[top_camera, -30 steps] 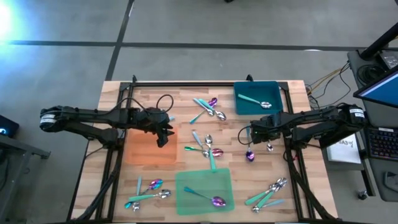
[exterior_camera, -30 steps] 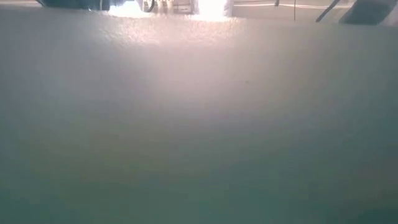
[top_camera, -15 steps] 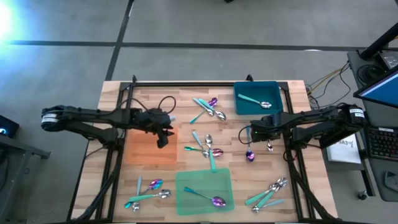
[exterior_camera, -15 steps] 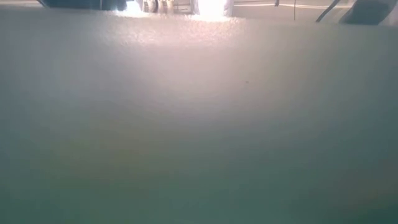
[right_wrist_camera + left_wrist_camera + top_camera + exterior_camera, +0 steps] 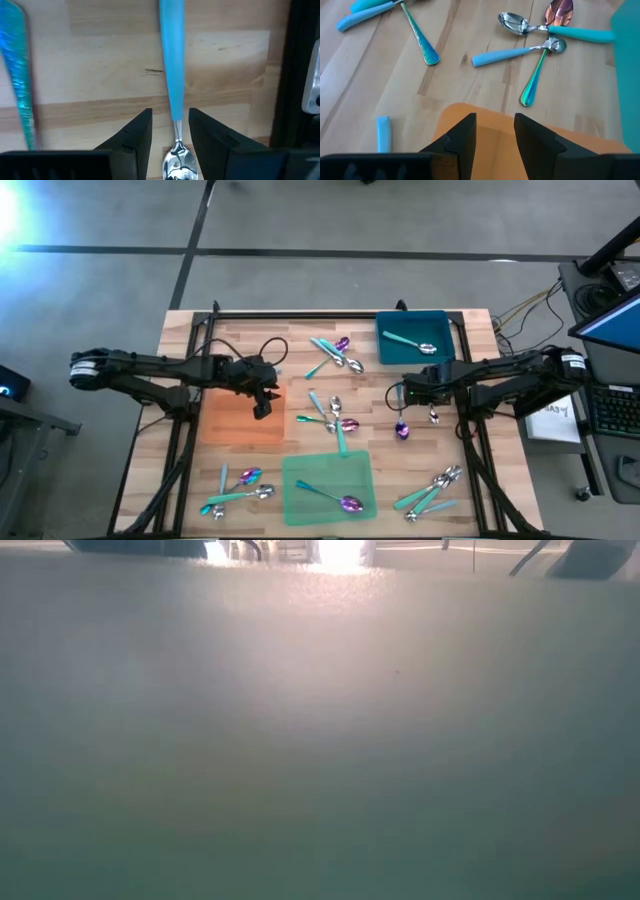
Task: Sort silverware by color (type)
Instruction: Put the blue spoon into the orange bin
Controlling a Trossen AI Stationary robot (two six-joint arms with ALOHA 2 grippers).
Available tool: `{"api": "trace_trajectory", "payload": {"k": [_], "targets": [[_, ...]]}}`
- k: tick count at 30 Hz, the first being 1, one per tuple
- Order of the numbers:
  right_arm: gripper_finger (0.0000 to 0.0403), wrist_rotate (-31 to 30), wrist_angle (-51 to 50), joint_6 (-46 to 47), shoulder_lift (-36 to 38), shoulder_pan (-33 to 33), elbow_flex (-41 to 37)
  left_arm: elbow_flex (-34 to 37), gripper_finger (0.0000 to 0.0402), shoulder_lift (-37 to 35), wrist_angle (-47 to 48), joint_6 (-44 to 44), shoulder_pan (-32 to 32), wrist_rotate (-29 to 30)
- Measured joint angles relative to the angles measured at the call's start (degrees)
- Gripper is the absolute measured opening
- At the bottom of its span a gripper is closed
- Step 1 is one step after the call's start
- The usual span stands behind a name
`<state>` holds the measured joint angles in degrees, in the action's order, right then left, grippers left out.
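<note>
Silverware lies scattered on the wooden table in the high view: a group at far centre, one at centre, one near left, one near right. My right gripper is open, pointing down, with one finger on each side of a pale-blue-handled silver spoon lying flat on the wood. A purple-headed spoon lies just left of it. My left gripper is open and empty over the orange mat's far right corner.
A teal bin at far right holds one silver spoon. A green mat at near centre carries a purple spoon. A blank teal blur fills the low view. The left wrist view shows the centre spoons ahead.
My left arm has dipped slightly, staying over the orange mat. No piece of silverware has moved.
</note>
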<state>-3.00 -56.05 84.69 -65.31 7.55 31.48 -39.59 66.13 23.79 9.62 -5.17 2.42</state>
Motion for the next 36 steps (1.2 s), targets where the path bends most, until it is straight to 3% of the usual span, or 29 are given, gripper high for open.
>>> {"api": "trace_trajectory", "payload": {"k": [13, 27, 36], "targets": [[0.0119, 2.57, 1.21, -8.34, -16.73, 0.01, 0.59, 0.02, 0.0118, 0.65, -0.11, -1.02, 0.04, 0.04], [0.0035, 4.93, 3.09, -21.7, -17.36, -0.02, 8.71, 0.02, 0.0118, 0.63, 0.36, 0.62, 0.04, 0.02], [0.0016, 2.1, 4.74, -26.88, -16.88, -0.07, 9.2, 0.02, 0.0118, 0.63, -2.66, 3.15, 0.15, -0.01]]}}
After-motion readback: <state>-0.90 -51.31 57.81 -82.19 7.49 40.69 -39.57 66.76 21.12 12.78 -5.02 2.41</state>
